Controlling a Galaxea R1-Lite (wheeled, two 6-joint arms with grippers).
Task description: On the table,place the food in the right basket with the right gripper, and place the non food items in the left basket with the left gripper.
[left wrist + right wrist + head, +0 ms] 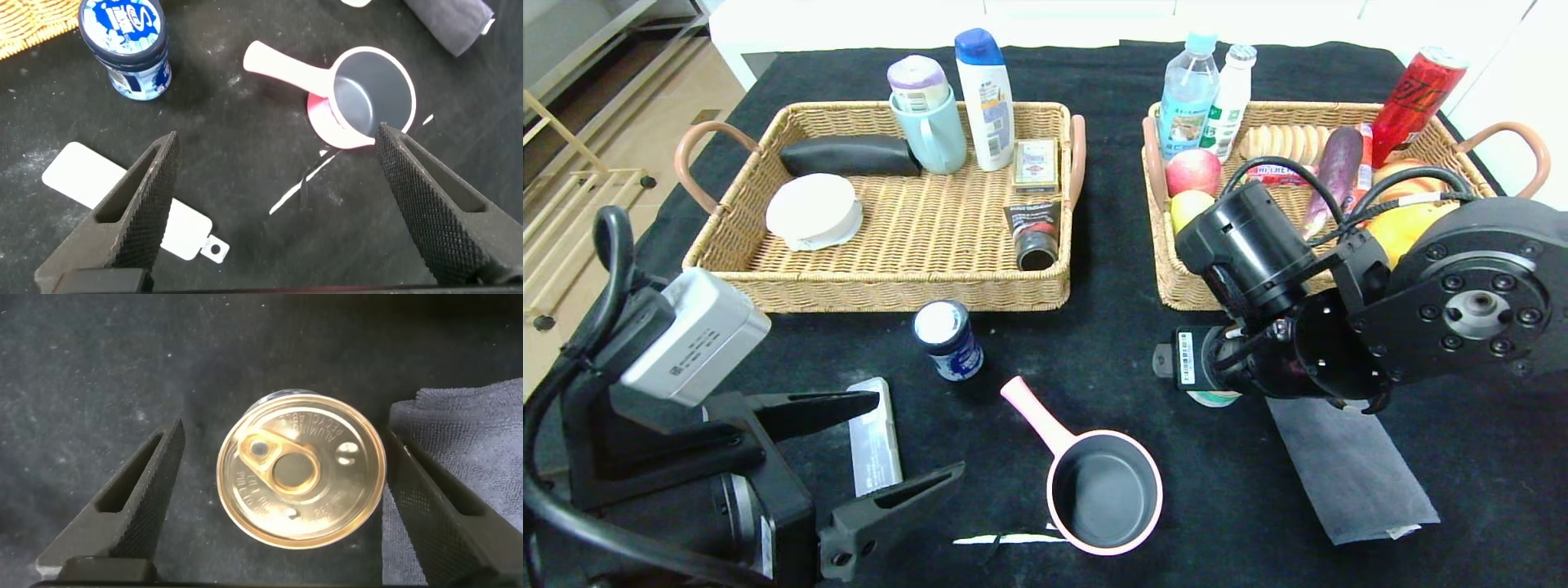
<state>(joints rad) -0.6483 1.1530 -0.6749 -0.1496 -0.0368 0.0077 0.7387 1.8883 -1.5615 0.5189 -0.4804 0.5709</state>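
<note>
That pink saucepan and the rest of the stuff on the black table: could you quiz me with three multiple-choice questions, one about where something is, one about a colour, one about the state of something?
1. Where is the pink saucepan?
A. In the left basket
B. On the table, in front of the baskets
C. Held by a gripper

2. What colour is the cap of the small blue jar?
A. Blue
B. Red
C. Green

3. How does the right gripper stand over the tin?
A. Shut on it
B. Open, a finger on each side, not touching
C. Far away from it

Answers: 1 B, it sits on the black table nearer the robot than the left basket. 2 A, the left wrist view shows a blue top. 3 B, the right wrist view shows gaps between the fingers and the tin.
</note>
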